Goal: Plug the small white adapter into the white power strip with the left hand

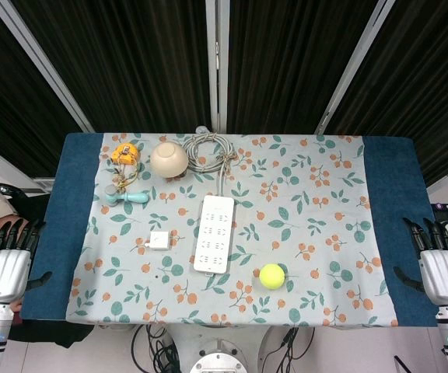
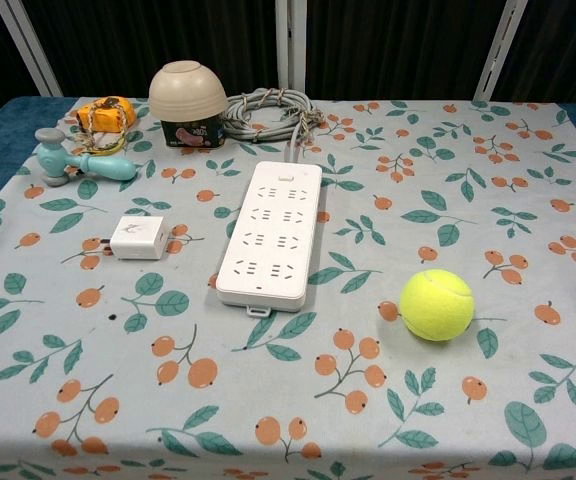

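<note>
The small white adapter (image 1: 159, 240) (image 2: 139, 237) lies flat on the floral cloth, just left of the white power strip (image 1: 214, 232) (image 2: 272, 233). The strip runs front to back in the middle of the table, its grey cord (image 1: 211, 152) (image 2: 271, 112) coiled at the far end. My left hand (image 1: 8, 263) hangs off the table's left edge, fingers apart and holding nothing, well away from the adapter. My right hand (image 1: 440, 266) sits off the right edge, likewise empty with fingers spread. Neither hand shows in the chest view.
A yellow tennis ball (image 1: 271, 275) (image 2: 437, 304) rests right of the strip's near end. At the back left stand an upturned beige bowl (image 1: 169, 158) (image 2: 188, 92), an orange toy (image 1: 124, 154) (image 2: 106, 114) and a teal massager (image 1: 125, 196) (image 2: 78, 160).
</note>
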